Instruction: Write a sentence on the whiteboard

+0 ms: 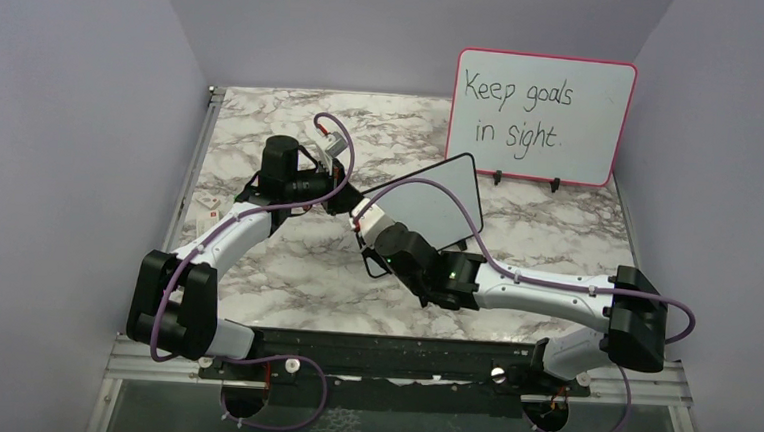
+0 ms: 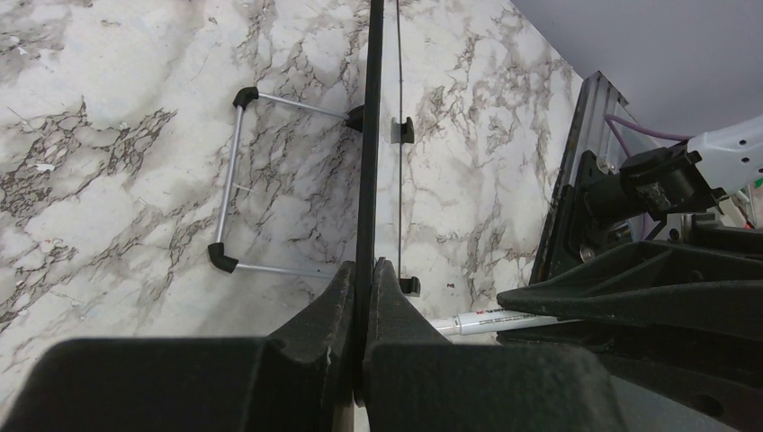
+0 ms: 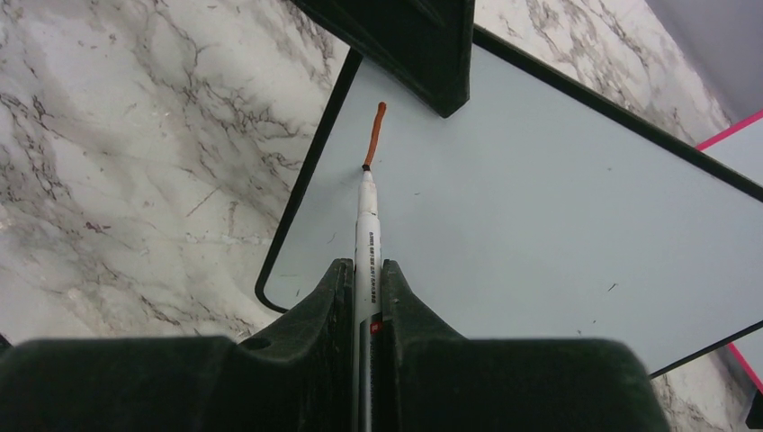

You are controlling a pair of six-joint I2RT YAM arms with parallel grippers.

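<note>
On the grey-veined marble table (image 1: 263,129), the small white rectangular whiteboard with a thin black frame (image 1: 439,204) is held tilted, its edge clamped between the fingers of the left pincer (image 2: 363,270), whose arm is reached forward with the elbow bent. A slim white marker pen (image 3: 367,225) is gripped tight in the right pincer (image 3: 364,274), that arm stretched in low from the right, the tip set against the board just ahead of the fingers. Only one short reddish-brown stroke (image 3: 375,135) is laid down beyond the tip, so the sentence is judged barely begun.
</note>
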